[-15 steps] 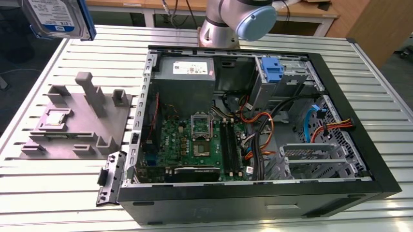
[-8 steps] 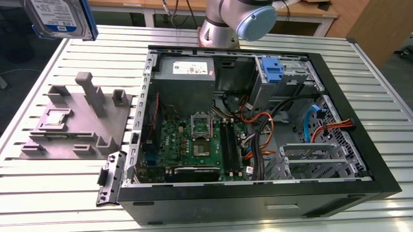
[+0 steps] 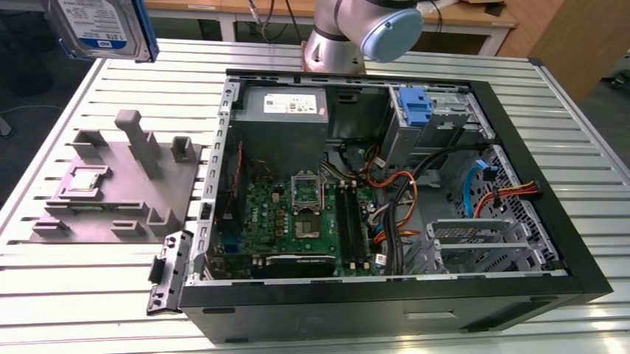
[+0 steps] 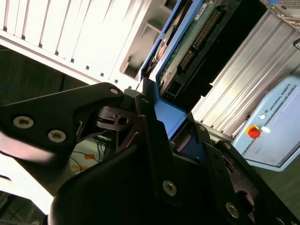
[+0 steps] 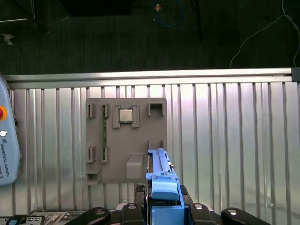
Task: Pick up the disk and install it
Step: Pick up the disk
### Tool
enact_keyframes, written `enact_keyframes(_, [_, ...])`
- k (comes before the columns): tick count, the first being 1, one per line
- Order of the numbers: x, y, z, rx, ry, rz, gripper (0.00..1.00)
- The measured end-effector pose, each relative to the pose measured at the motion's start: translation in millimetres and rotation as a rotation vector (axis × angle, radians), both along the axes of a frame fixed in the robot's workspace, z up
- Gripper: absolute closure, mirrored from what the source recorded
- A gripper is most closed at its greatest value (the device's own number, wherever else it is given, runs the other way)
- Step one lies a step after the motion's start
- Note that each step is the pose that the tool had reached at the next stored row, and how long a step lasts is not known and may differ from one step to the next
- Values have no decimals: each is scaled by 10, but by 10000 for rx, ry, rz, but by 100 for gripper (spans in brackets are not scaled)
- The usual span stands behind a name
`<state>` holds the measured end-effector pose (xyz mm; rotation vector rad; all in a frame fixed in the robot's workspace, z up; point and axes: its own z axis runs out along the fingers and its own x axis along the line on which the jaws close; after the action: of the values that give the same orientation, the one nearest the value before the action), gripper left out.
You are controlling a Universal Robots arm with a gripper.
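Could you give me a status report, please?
Gripper shut on the disk. Disk held in air, outside the open computer case, not installed. Loose cables beside the drive cage.

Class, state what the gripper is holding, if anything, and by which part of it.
The gripper holds the disk, clamped on its blue carrier frame at one end.

The disk (image 3: pixel 103 28) partly beyond the exterior view's top edge, one end out of sight within the tool (image 5: pixel 163 206).
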<state>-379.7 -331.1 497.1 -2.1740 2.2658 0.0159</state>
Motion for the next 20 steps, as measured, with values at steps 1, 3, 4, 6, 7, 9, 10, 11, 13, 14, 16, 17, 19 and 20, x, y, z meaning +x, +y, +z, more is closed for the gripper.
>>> enact_keyframes(1, [21,0,1,-1,1,0,63])
enact_keyframes(3, [72,0,0,-1,1,1,63])
enact_keyframes(4, [92,0,1,-1,1,0,63])
enact_keyframes(6, [126,0,0,0,1,0,63])
enact_keyframes(7, [143,0,0,0,1,0,63])
enact_keyframes(9, [165,0,0,0,0,1,63])
enact_keyframes(10, [175,0,0,0,1,0,63])
enact_keyframes(11, [182,0,1,-1,1,1,63])
enact_keyframes(13, [194,0,0,0,0,0,63])
enact_keyframes(14, [197,0,1,-1,1,-1,63])
enact_keyframes(16, [202,0,0,0,0,0,63])
enact_keyframes(17, [207,0,1,-1,1,1,63])
enact_keyframes(19, [211,0,1,-1,1,0,63])
enact_keyframes(20, [211,0,1,-1,1,-1,63])
